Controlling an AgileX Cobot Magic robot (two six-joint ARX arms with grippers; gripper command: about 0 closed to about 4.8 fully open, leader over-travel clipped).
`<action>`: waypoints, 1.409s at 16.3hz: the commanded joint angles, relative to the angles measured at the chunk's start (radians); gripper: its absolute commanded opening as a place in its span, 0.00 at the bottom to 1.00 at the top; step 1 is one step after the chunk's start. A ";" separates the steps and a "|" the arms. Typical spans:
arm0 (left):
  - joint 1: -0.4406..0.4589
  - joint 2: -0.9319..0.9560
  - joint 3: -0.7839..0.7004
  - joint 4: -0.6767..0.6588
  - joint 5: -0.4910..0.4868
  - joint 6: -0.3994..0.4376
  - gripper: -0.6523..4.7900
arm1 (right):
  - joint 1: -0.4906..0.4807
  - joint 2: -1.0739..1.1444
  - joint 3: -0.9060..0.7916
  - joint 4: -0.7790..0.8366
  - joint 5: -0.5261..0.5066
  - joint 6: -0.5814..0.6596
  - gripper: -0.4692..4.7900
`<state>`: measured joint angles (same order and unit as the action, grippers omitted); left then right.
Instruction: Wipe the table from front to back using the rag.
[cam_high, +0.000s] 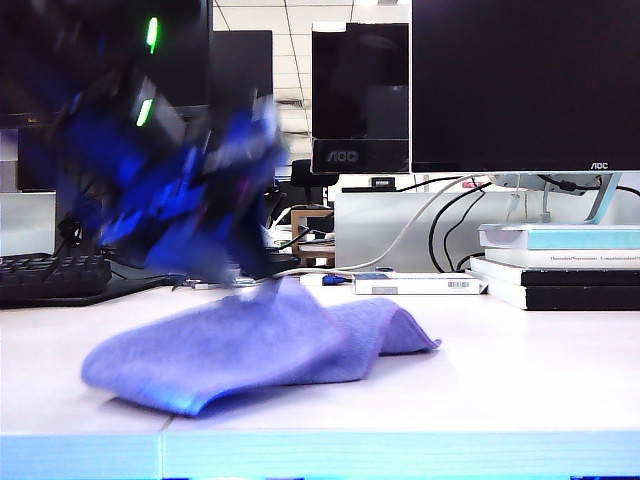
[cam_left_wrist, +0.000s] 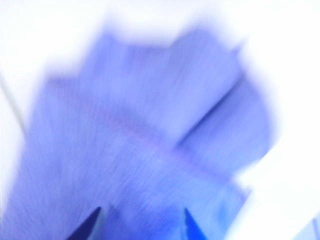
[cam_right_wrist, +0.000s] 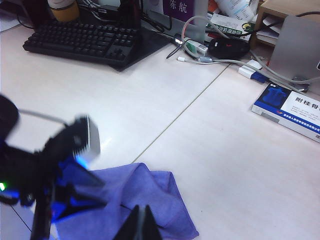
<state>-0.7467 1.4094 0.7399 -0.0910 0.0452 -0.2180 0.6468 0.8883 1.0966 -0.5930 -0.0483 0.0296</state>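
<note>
The lavender rag (cam_high: 250, 350) lies crumpled in folds on the pale table (cam_high: 520, 370), close to its light blue front edge. My left gripper (cam_high: 248, 268) hangs blurred just over the rag's raised back fold. In the left wrist view its two tips stand wide apart, so the left gripper (cam_left_wrist: 142, 222) is open, with the rag (cam_left_wrist: 150, 125) filling the picture behind. Whether the tips touch the cloth is too blurred to tell. My right gripper (cam_right_wrist: 141, 214) is shut, tips together with nothing between them, held high in front of the rag (cam_right_wrist: 150, 190) beside the blurred left arm (cam_right_wrist: 50, 155).
A black keyboard (cam_high: 50, 275) lies at the back left. Dark monitors (cam_high: 520, 80) stand behind. Stacked books (cam_high: 560, 265) sit at the back right, a flat blue-and-white box (cam_right_wrist: 292, 110) to their left, and cables (cam_right_wrist: 225, 60) trail along the table's (cam_right_wrist: 225, 150) back.
</note>
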 joint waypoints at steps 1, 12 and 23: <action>-0.001 -0.023 0.085 -0.029 0.001 0.005 0.47 | 0.001 -0.002 0.003 0.013 -0.002 0.003 0.10; 0.002 -0.525 0.141 -0.164 -0.238 0.091 0.11 | 0.000 -0.002 0.003 0.014 -0.002 0.003 0.10; 0.502 -1.322 -0.574 0.085 0.042 0.088 0.11 | 0.000 -0.003 0.003 0.014 -0.002 0.003 0.10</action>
<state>-0.2543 0.1120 0.1841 -0.0189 0.0814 -0.1310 0.6464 0.8883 1.0966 -0.5930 -0.0486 0.0296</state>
